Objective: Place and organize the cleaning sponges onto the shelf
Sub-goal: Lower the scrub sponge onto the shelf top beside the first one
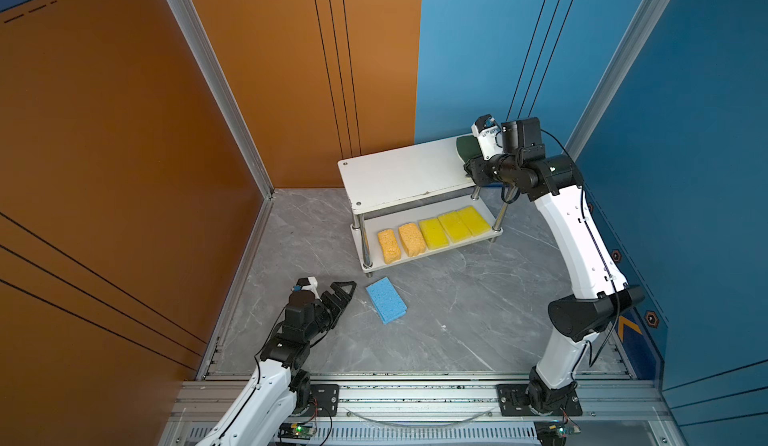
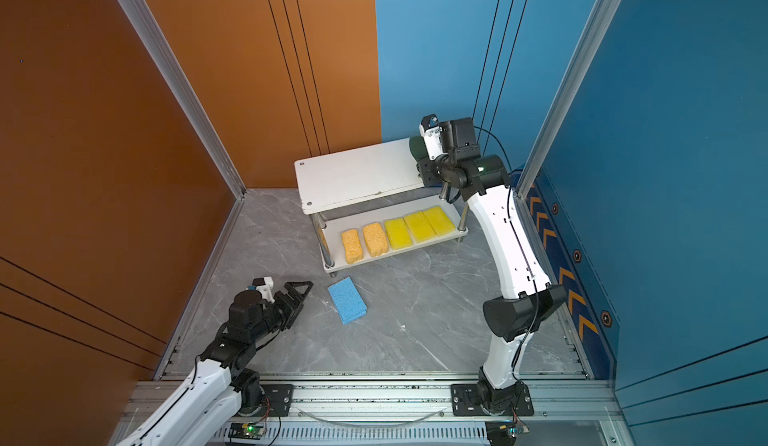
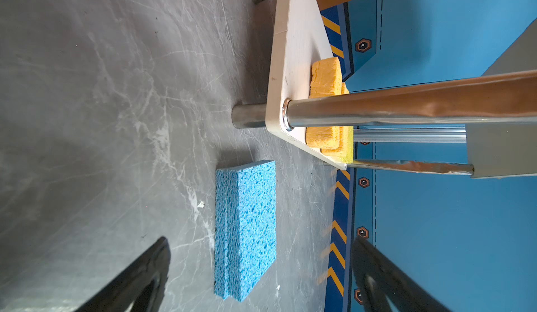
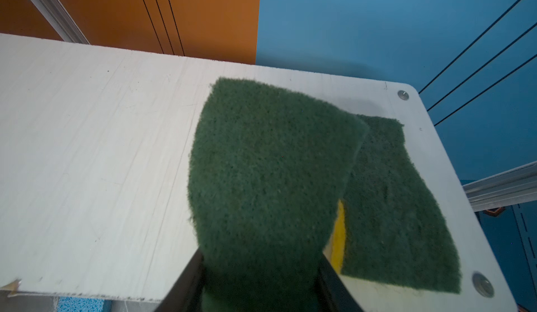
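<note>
Currently the green-topped sponge [image 4: 270, 165] hangs tilted above the top board of the shelf [image 4: 87, 150], close beside its twin [image 4: 401, 208], which lies flat at the corner. The right gripper [image 4: 258, 287] is clamped on its near end. Recommended: lower it flat just beside the twin, edges parallel, then release. The stacked blue sponges [image 3: 250, 229] lie on the floor ahead of the left gripper [image 3: 261, 243], its jaws spread, not touching them.

Three yellow sponges [image 1: 455, 227], two orange sponges [image 1: 389, 246], two blue sponges [image 3: 252, 223], two green-topped sponges [image 4: 267, 165], one shelf [image 1: 399, 174]
</note>
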{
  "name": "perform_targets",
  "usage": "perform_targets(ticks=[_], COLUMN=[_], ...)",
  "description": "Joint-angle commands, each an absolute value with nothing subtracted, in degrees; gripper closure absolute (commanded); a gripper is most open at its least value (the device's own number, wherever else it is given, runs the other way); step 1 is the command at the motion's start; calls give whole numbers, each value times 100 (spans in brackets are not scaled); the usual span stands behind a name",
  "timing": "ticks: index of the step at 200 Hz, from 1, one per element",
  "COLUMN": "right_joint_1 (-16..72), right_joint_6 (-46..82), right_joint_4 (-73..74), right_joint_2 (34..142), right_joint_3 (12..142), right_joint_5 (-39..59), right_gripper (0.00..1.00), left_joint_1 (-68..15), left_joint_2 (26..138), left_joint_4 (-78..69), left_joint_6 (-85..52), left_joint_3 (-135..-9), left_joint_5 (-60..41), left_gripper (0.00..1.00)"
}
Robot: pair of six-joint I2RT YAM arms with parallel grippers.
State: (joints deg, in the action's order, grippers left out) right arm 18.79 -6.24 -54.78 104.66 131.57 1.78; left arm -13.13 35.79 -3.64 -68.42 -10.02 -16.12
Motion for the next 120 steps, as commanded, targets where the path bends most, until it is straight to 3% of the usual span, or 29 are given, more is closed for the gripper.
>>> perform_targets(ticks=[1, 120], right_joint_1=[1863, 1872], right_joint_6=[-703, -664], right_joint_4=[-5279, -5179], right_joint_2=[10505, 10675], right_joint_3=[13329, 13324], right_joint_5=[310, 375], right_gripper=[55, 54], left_joint_1=[-1248, -1195], left_joint_2=[3532, 3570], left_joint_4=[-360, -413], left_joint_6=[-6768, -6767], left_joint_3=[-1019, -1027], left_joint_5=[-1664, -1716], left_gripper=[2, 2])
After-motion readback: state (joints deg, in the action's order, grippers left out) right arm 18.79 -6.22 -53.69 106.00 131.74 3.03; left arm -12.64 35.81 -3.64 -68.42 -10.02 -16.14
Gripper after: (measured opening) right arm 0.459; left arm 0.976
